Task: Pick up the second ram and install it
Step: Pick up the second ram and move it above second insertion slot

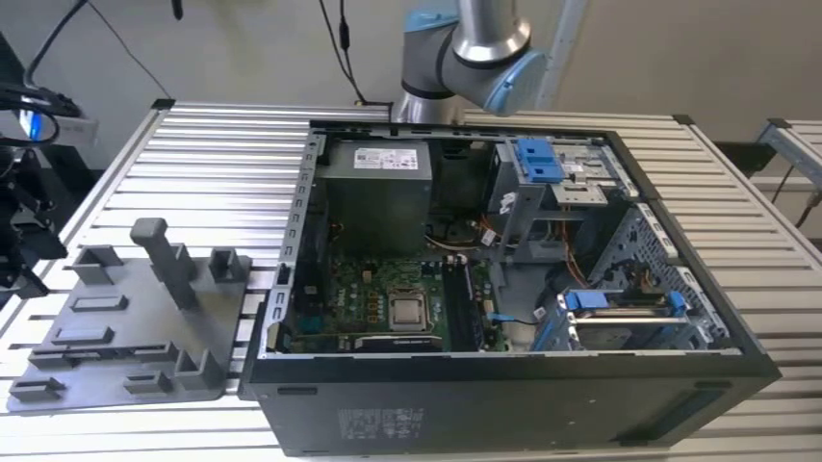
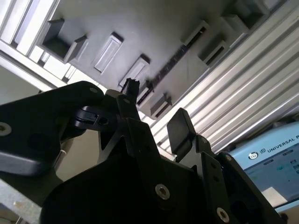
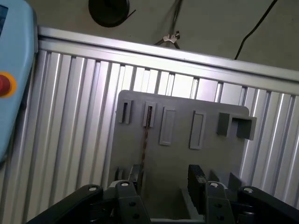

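**Second ram (image 3: 145,135) standing in tray, gripper open and empty**

We list the scene from the largest item down.

1. Table (image 1: 206,144). A ribbed aluminium surface carries everything.
2. Computer case (image 1: 514,404). It lies open-side up on the exterior view's right, with the board, cables and drive cages exposed.
3. Gray tray (image 3: 187,158). It lies on the table just beside the case, on the exterior view's left, and carries several raised blocks and slotted holders.
4. Gripper (image 3: 166,170). In both wrist views it hangs above the tray, well clear of it. Its fingers (image 3: 196,177) stand partly open with nothing between them.
5. The second ram (image 2: 175,58). We see it edge-on as a thin dark line, upright in its holders on the tray and touched by nothing.

Hazards, as we judge them:

- In the first wrist view the stick lines up nearer to one finger than to the middle of the gap. A descent on this line could bring that finger down on the stick's upper edge.
- The stick is thin and flat. A grasp near one end could let it pivot between the pads.
- A lift that is not straight could bind the stick in its holders and drag the tray.
- Raised blocks stand near the stick and could foul a partly open finger.
- The case walls and loose cables crowd the board. A tilted stick could miss its slot.
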Robot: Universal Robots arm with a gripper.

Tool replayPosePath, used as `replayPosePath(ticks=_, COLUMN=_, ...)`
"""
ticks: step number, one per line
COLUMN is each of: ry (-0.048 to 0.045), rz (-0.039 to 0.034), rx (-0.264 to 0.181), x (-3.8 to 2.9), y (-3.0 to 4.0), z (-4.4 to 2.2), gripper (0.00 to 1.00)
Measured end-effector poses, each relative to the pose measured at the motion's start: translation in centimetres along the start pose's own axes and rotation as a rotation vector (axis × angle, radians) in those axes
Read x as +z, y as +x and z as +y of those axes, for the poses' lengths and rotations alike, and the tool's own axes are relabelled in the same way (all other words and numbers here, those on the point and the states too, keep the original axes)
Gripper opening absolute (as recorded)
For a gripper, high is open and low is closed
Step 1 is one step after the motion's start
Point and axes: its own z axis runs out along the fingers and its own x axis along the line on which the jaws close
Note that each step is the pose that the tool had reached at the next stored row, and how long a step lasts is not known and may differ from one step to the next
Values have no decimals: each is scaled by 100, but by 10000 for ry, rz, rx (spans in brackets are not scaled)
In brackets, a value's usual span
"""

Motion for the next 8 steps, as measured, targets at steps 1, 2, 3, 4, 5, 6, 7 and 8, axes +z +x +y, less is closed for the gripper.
replayPosePath(ticks=1, ry=-1, rz=1, rx=0, x=17, y=0, z=0, gripper=53)
replayPosePath(ticks=2, ry=-1, rz=0, rx=1, x=34, y=0, z=-1, gripper=53)
replayPosePath(ticks=3, ry=-2, rz=1, rx=1, x=50, y=0, z=-1, gripper=53)
replayPosePath(ticks=4, ry=-1, rz=1, rx=1, x=68, y=0, z=-1, gripper=53)
replayPosePath(ticks=5, ry=-2, rz=1, rx=2, x=84, y=0, z=-2, gripper=53)
replayPosePath(ticks=6, ry=-1, rz=1, rx=2, x=100, y=0, z=-2, gripper=53)
replayPosePath(ticks=7, ry=-1, rz=1, rx=2, x=114, y=0, z=-3, gripper=53)
replayPosePath(ticks=8, ry=-1, rz=1, rx=3, x=127, y=0, z=-3, gripper=53)
